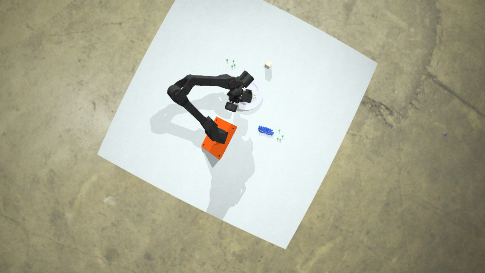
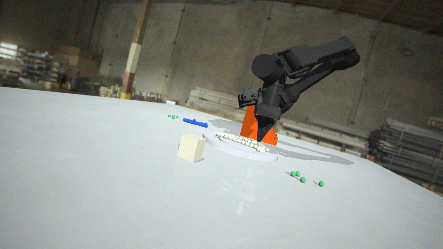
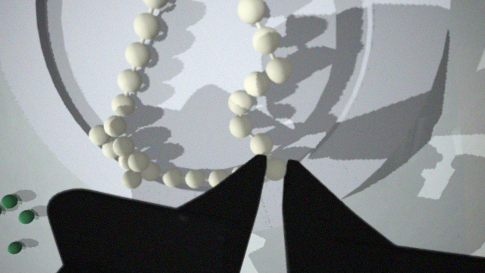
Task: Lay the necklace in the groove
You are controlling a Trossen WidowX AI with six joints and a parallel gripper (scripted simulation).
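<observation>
The pearl bead necklace (image 1: 254, 96) (image 2: 238, 140) (image 3: 195, 178) lies on the pale round bead board (image 1: 251, 107) (image 2: 247, 155) (image 3: 23, 57). In the wrist view its two long strands cross the middle of the board, inside the groove. Several beads bunch at the groove's lower left, and a short row lies along the groove's bottom. The right strand kinks and runs to my fingertips. My gripper (image 2: 259, 141) (image 3: 275, 166) is low over the board, shut on one bead of the necklace. The fingers hide part of the bottom row. The arm covers much of the board in the top view.
A cream cube (image 1: 268, 64) (image 2: 191, 147) stands beside the board. A clump of blue beads (image 1: 265, 130) (image 2: 195, 122) lies farther off, with loose green beads (image 1: 282, 136) (image 2: 173, 117) near it. More green beads (image 1: 233, 61) (image 2: 303, 180) (image 3: 26, 217) lie on the board's other side. The arm's orange base (image 1: 211, 149) stands behind.
</observation>
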